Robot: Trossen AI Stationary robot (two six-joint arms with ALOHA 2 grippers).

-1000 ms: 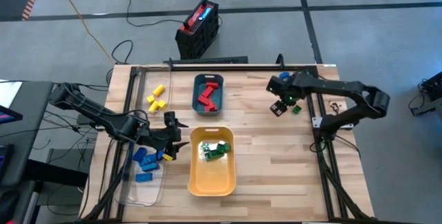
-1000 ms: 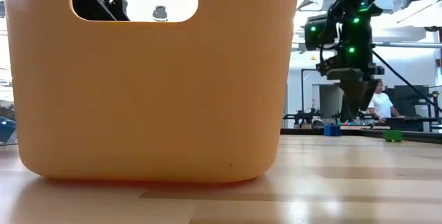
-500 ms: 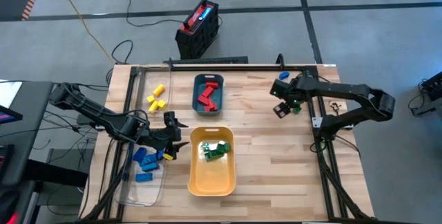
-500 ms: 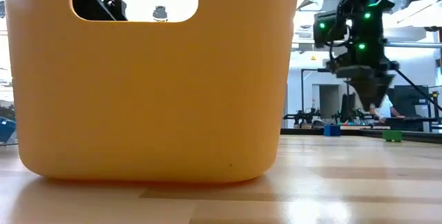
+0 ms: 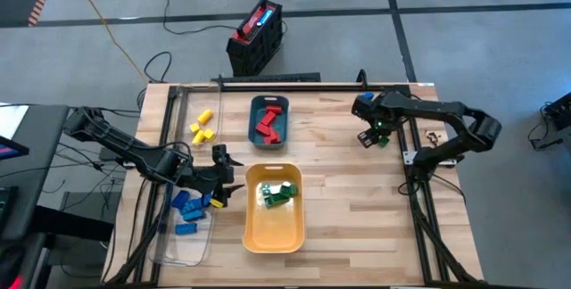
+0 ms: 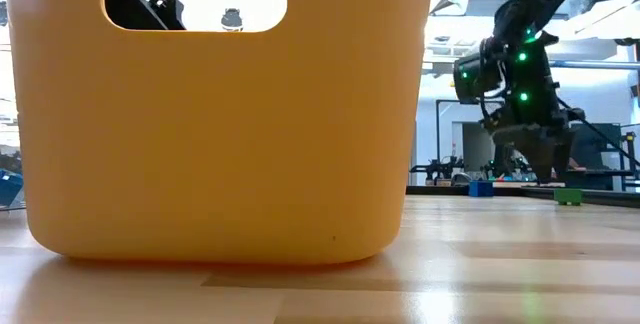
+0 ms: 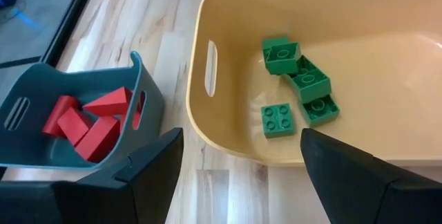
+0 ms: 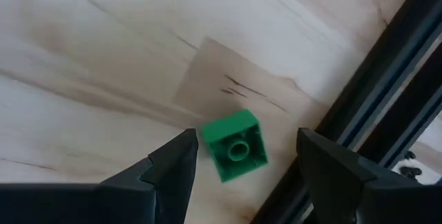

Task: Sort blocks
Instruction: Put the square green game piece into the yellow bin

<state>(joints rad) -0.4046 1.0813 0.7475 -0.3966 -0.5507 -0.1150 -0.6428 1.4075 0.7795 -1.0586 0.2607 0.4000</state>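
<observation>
A single green block (image 8: 235, 146) lies flat on the wood near the table's right rail, also visible in the high view (image 5: 383, 141) and the low view (image 6: 568, 196). My right gripper (image 8: 242, 177) hangs low just over it, open, one finger on either side, touching nothing; it also shows in the high view (image 5: 372, 135). A blue block (image 6: 481, 188) lies farther back. My left gripper (image 5: 223, 182) waits open between the clear tray (image 5: 183, 235) holding blue blocks and the yellow tray (image 5: 273, 227) holding green blocks (image 7: 297, 86). Red blocks (image 5: 268, 121) fill the teal tray. Yellow blocks (image 5: 202, 127) lie in another clear tray.
A black frame rail (image 8: 373, 106) runs close beside the green block along the table's right edge. The red-and-black box (image 5: 257, 35) sits on the floor beyond the far edge. Bare wood (image 5: 348, 200) stretches between the yellow tray and the right rail.
My right gripper has come down toward the table and shifted a little toward the right edge, ending low over the green block. The blocks and the left arm have stayed where they were.
</observation>
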